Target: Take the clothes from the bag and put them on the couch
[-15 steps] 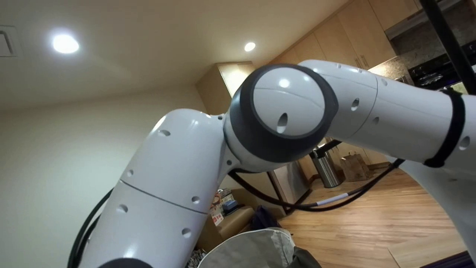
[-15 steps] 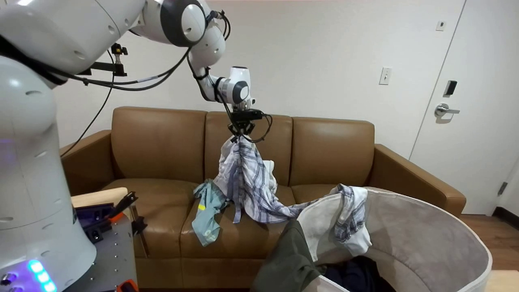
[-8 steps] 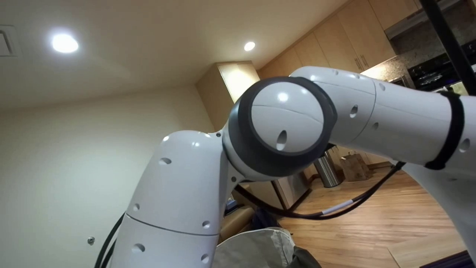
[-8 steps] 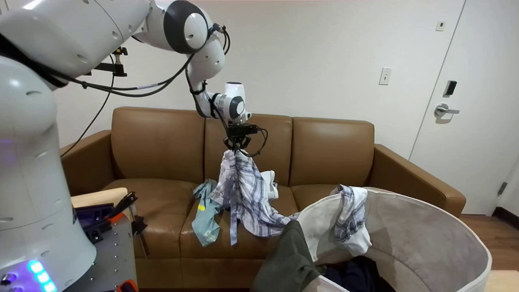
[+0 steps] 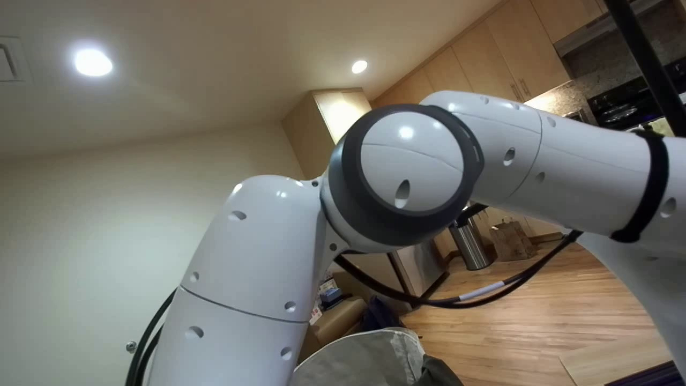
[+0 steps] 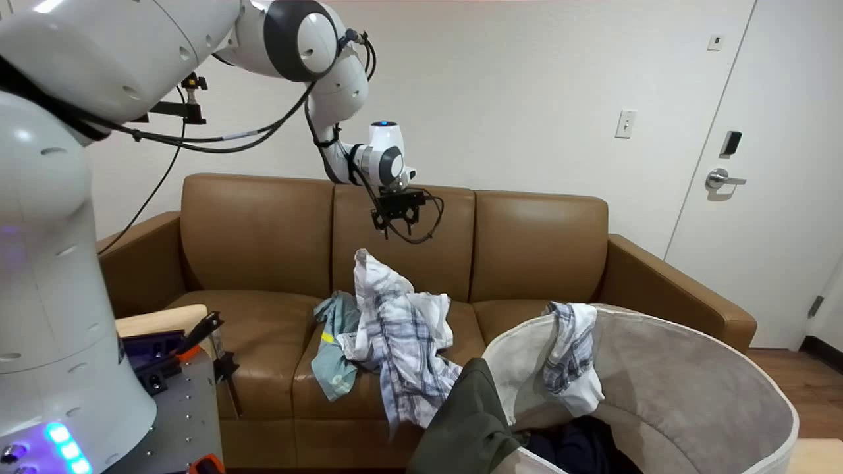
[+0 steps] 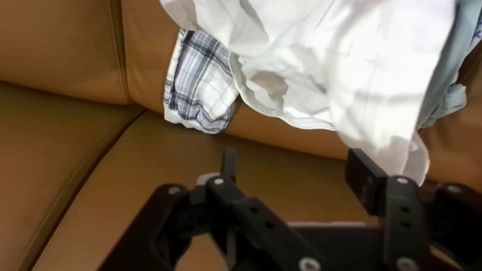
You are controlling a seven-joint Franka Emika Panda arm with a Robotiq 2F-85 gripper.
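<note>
Hovering fingers (image 7: 364, 178), spread wide, above plaid clothing (image 6: 403, 332)

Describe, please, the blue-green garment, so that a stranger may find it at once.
In an exterior view, find the brown couch, then its middle seat. The blue-green garment lies there, directly left of the white plaid clothing; its colour and small yellow mark set it apart.

2 glaring ceiling lights (image 5: 93, 62), highlights on glossy arm (image 5: 411, 166), white cloth (image 7: 350, 64) overexposed in wrist view, gripper (image 7: 292, 167) blurred there
</note>
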